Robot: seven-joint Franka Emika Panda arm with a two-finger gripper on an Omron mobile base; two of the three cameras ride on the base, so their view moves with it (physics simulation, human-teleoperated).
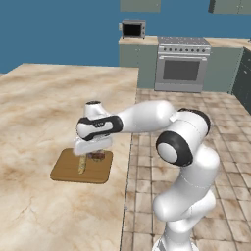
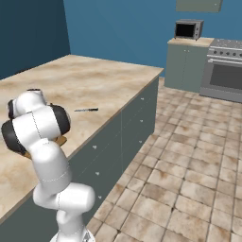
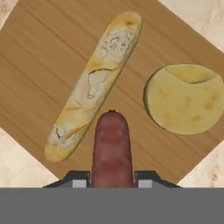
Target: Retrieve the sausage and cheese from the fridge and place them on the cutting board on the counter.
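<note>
The dark red, round-ended sausage (image 3: 111,148) sits between the two dark tips of the pincer (image 3: 111,183). The pincer is squeezed narrow on it and holds it by its near end. The other end points forward, roughly level, over the flat brown wooden cutting board (image 3: 39,57) below.

The pale yellow, lumpy chunk of cheese (image 3: 186,98) already lies on the board, off to one side of the sausage. A long, pale tan bread stick with a crusty top (image 3: 94,83) lies on the board too, on the other side. The sausage tip is in the gap between them. From the hand view I cannot tell if it touches the wood yet.

In the left base view the white arm reaches out low over the big beige marbled stone table (image 1: 39,108), and the pincer (image 1: 92,156) hangs right above the board (image 1: 66,171), near the table's edge.

So the step in hand looks like the last one: putting the sausage down. The cheese part seems done.

The next move should be gentle. Lower the sausage onto the bare wood between the bread and the cheese, then open the pincer and lift straight up. The sausage is round, so it could roll or bump the cheese if it is dropped.
</note>
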